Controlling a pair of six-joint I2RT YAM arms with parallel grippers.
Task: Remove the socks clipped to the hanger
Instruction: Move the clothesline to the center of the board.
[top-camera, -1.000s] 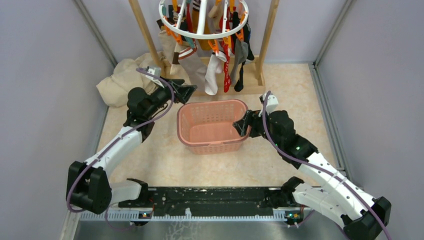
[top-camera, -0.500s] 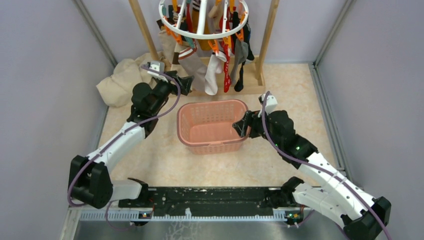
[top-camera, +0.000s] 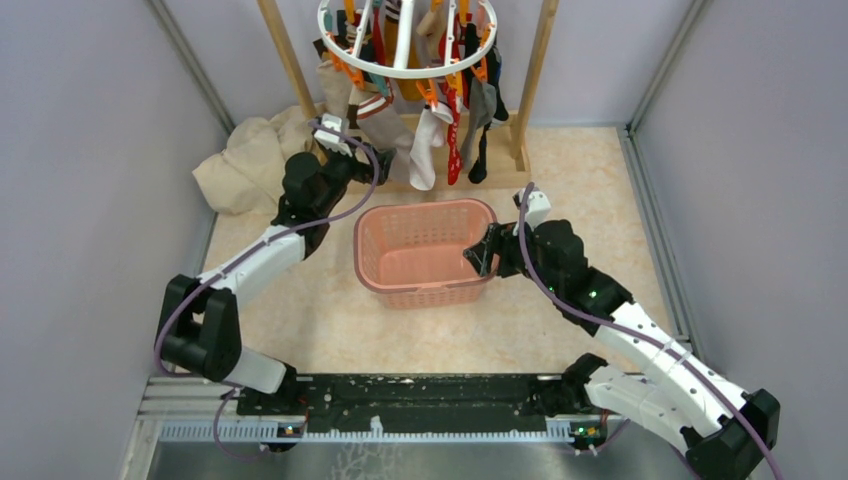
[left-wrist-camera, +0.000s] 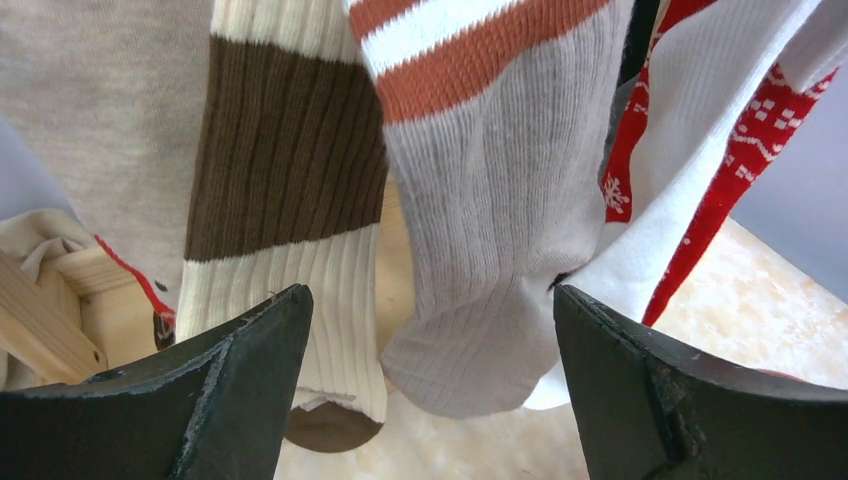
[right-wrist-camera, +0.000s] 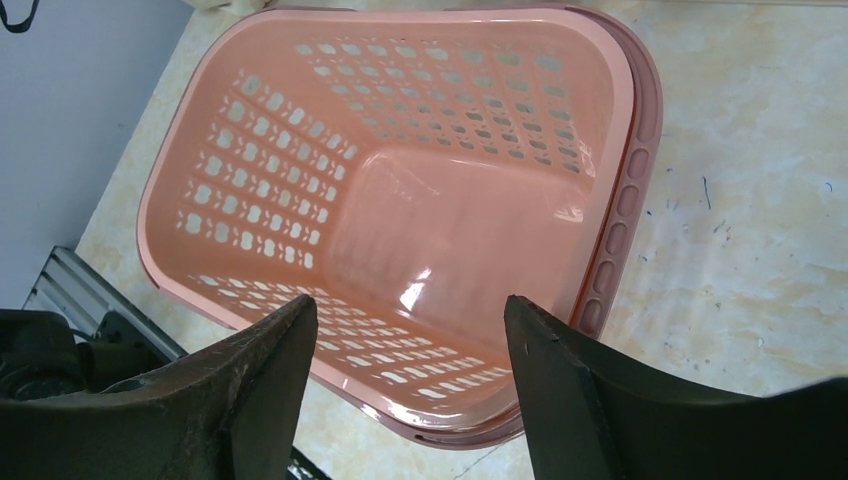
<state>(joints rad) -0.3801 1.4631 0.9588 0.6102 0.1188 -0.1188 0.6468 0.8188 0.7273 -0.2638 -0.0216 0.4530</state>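
The white ring hanger (top-camera: 404, 71) hangs at the top centre, with several socks (top-camera: 432, 140) clipped around it. A grey sock with orange stripes (left-wrist-camera: 490, 210) hangs in front of my left gripper (left-wrist-camera: 430, 300), its toe level with the open jaws and touching neither finger. Beside it hang a cream sock with a brown band (left-wrist-camera: 290, 200) and a red-and-white patterned one (left-wrist-camera: 720, 130). From above, my left gripper (top-camera: 368, 158) sits just below the hanger's left side. My right gripper (top-camera: 478, 255) (right-wrist-camera: 410, 310) stands open and empty over the right rim of the pink basket (right-wrist-camera: 640, 120).
The pink basket (top-camera: 425, 290) sits mid-floor under the hanger. The wooden rail frame (top-camera: 285, 60) flanks the hanger, with its base board (top-camera: 505, 178) behind the basket. A beige cloth heap (top-camera: 245, 160) lies at the back left. Grey walls close in on both sides.
My left arm has reached forward, bringing its open gripper up to the hanging socks. The right arm has hardly moved.
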